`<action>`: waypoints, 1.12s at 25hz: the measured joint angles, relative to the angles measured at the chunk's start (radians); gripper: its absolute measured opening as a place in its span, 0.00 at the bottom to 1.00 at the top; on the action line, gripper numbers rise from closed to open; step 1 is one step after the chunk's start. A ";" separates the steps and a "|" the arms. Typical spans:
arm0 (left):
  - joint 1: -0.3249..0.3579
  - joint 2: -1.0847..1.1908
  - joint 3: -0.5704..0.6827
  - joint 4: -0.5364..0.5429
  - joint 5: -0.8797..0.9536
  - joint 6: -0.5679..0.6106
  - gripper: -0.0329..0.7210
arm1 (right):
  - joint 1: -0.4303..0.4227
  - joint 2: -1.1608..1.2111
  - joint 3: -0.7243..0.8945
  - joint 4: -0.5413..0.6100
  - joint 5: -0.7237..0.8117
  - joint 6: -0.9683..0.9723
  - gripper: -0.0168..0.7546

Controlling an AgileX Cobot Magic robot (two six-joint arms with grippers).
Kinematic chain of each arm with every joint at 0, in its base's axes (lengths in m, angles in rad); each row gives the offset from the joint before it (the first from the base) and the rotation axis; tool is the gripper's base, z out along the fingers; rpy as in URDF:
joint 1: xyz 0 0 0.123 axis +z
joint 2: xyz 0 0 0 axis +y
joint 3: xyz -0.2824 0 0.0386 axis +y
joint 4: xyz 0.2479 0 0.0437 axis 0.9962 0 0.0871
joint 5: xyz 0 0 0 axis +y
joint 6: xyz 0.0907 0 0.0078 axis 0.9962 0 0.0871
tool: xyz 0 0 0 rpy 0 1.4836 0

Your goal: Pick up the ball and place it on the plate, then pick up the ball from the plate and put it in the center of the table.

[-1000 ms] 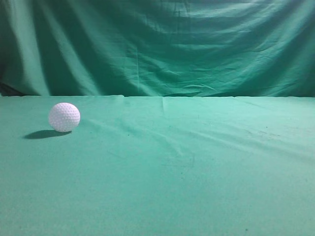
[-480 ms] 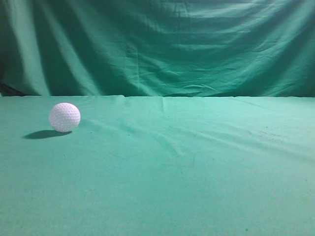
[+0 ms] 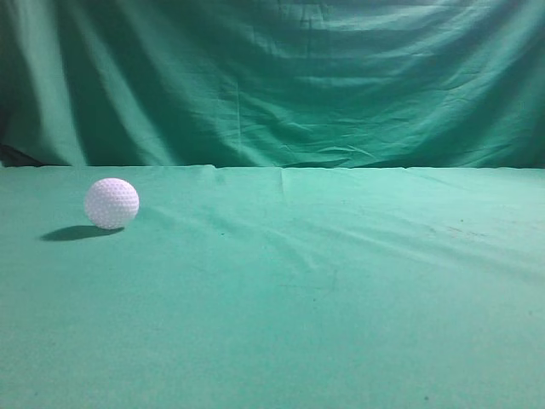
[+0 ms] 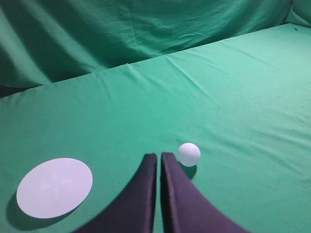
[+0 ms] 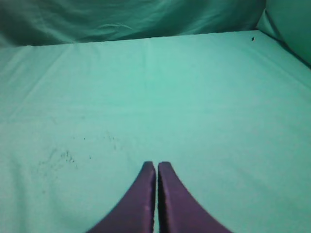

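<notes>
Ball: the white ball [image 3: 111, 203] [image 4: 189, 154] sits on the green table [image 3: 341, 298], far to the left.
Plate: the round white plate [image 4: 54, 187] lies left of the ball, well apart.
Left gripper: the left gripper [image 4: 159, 156] is pressed closed and holds nothing, with its tips still well short of the ball.
Right gripper: the right gripper [image 5: 156, 165] is closed too, over bare cloth.

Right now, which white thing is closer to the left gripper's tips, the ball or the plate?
The ball: the small dimpled sphere right of the left gripper. The flat plate lies farther left.
</notes>
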 joint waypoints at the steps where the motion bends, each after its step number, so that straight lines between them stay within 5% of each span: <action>1: 0.000 0.000 0.000 0.000 0.000 0.000 0.04 | 0.000 0.000 0.000 0.000 0.017 -0.002 0.02; 28: 0.000 -0.001 0.000 0.000 0.000 -0.001 0.04 | 0.000 0.000 0.000 0.000 0.036 -0.003 0.02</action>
